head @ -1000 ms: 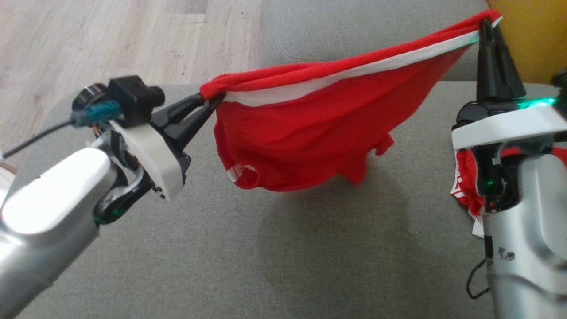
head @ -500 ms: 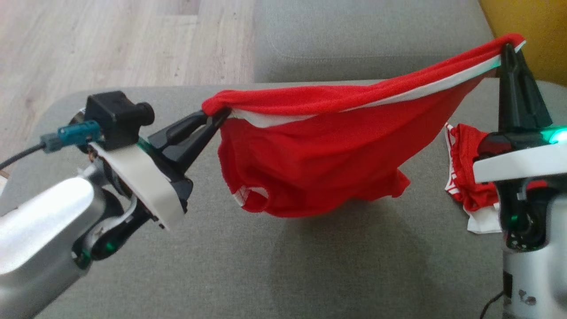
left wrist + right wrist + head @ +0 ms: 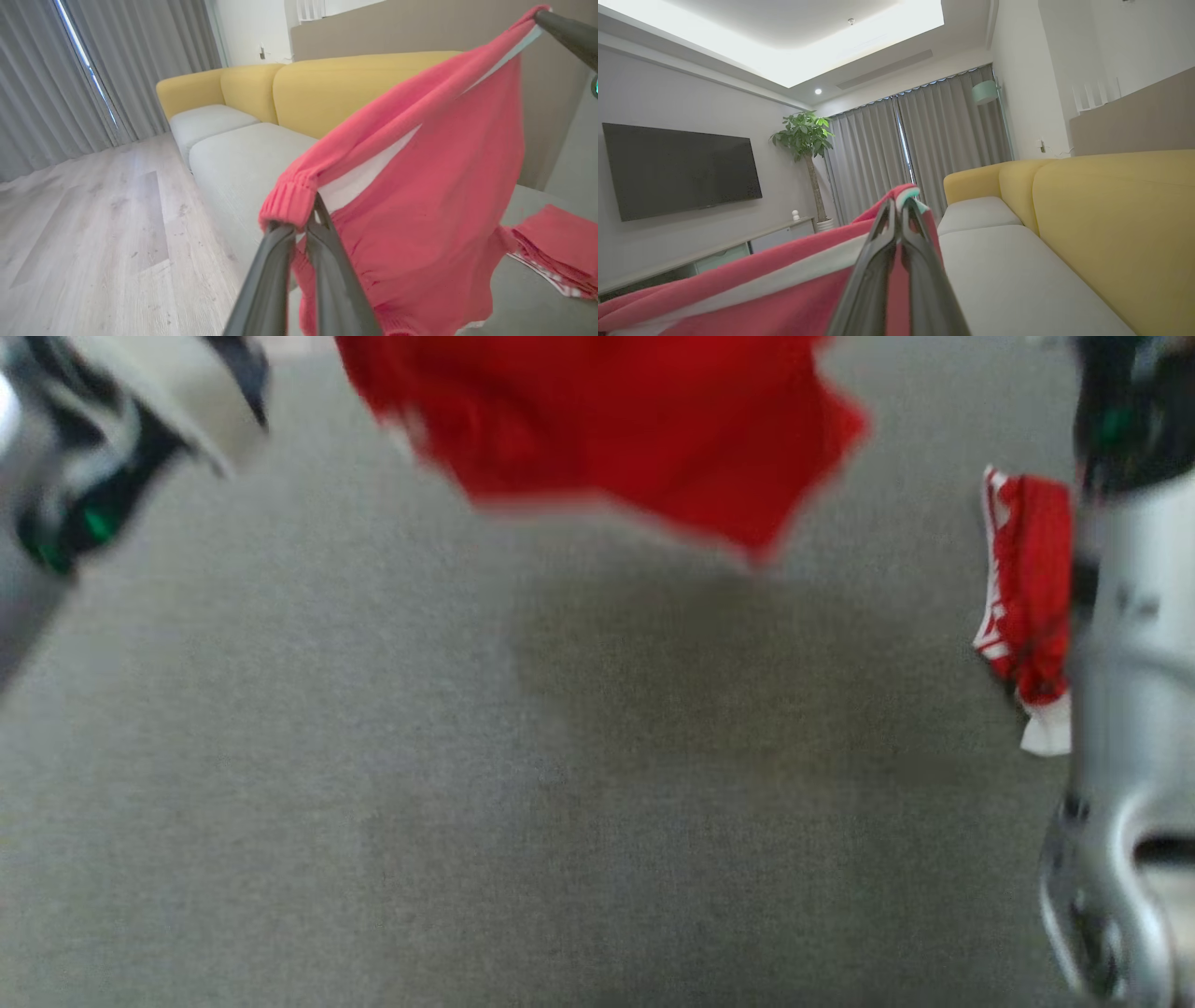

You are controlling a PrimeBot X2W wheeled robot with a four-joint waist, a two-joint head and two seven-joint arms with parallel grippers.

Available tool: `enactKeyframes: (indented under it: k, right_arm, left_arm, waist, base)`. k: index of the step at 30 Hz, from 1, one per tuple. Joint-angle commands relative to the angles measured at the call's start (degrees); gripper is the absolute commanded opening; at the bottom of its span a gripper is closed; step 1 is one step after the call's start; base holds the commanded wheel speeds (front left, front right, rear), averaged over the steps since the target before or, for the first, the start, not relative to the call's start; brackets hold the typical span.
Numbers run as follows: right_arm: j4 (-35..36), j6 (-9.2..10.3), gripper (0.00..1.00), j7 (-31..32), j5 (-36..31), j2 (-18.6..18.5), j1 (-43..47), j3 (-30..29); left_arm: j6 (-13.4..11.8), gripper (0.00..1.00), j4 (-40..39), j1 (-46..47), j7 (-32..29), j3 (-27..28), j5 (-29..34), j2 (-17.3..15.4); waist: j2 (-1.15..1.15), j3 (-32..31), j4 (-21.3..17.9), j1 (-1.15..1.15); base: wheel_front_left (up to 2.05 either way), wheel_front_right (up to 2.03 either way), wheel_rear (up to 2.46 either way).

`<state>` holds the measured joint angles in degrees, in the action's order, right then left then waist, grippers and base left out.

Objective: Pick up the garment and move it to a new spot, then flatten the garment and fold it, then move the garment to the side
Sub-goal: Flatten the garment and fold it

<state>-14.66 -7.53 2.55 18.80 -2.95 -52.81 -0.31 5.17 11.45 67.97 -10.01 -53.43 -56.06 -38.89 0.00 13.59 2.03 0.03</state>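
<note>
The red garment (image 3: 434,186) with a white inner band hangs in the air, stretched between both grippers. My left gripper (image 3: 304,219) is shut on a ribbed red corner of it. My right gripper (image 3: 899,207) is shut on the opposite corner, where red cloth (image 3: 775,298) trails away to the lower left. In the blurred head view the garment's lower part (image 3: 607,420) hangs above the grey cushion (image 3: 467,756), with my left wrist (image 3: 112,429) at the top left and my right forearm (image 3: 1130,709) at the right edge.
A second red and white garment (image 3: 1027,588) lies folded on the cushion beside my right forearm, also seen as a red pile (image 3: 556,252). A yellow sofa (image 3: 327,93) with pale seats stands beyond, wooden floor (image 3: 93,233) to the left.
The whole head picture has shifted and blurred, so the camera has moved. The garment stays stretched between both shut grippers and appears higher above the cushion.
</note>
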Motion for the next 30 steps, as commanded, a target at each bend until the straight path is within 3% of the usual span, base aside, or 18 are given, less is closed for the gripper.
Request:
enactKeyframes:
  k: [1,7,11,15,16,21,30]
  right_arm:
    - [-0.66,0.04,0.00,-1.86,-0.50,0.07,-4.32,0.80]
    - [-18.29,0.04,0.00,-11.63,-0.76,0.07,-17.09,1.20]
    - [-28.11,0.04,0.00,-14.94,0.87,0.07,-18.85,3.32]
    - [-37.63,0.04,0.00,-15.77,3.16,0.07,-17.00,4.73]
    - [-41.35,0.04,0.00,-16.07,4.16,0.07,-15.81,5.63]
    - [-46.69,0.04,0.00,-16.70,5.05,0.07,-12.41,8.36]
    - [-49.98,0.04,0.00,-16.86,5.77,0.07,-6.87,10.12]
  left_arm:
    - [0.36,0.00,1.63,4.82,1.16,3.87,1.03,-1.29]
    - [1.87,0.00,15.34,13.50,9.22,4.19,4.74,3.56]
    - [2.20,0.00,21.26,14.31,14.57,2.50,5.61,6.59]
    - [2.29,0.00,22.46,11.46,16.71,-2.97,4.23,8.61]
    - [2.30,0.00,21.99,9.38,17.16,-6.76,3.43,8.60]
    - [2.31,0.00,19.24,4.10,18.36,-15.51,0.73,6.74]
    - [2.31,0.00,13.36,-4.64,19.08,-19.59,0.92,3.33]
  waist:
    - [0.00,6.37,-1.67,-0.03]
    - [0.00,10.65,-2.16,-0.03]
    - [0.00,12.37,-2.02,-0.03]
    - [0.00,12.72,-1.41,-0.03]
    - [0.00,12.52,-1.08,-0.03]
    - [0.00,10.80,-0.37,-0.03]
    - [0.00,5.18,0.03,-0.03]
  base:
    - [0.00,0.00,0.00]
    - [0.00,0.00,0.00]
    - [0.00,0.00,0.00]
    - [0.00,0.00,0.00]
    - [0.00,0.00,0.00]
    - [0.00,0.00,0.00]
    - [0.00,0.00,0.00]
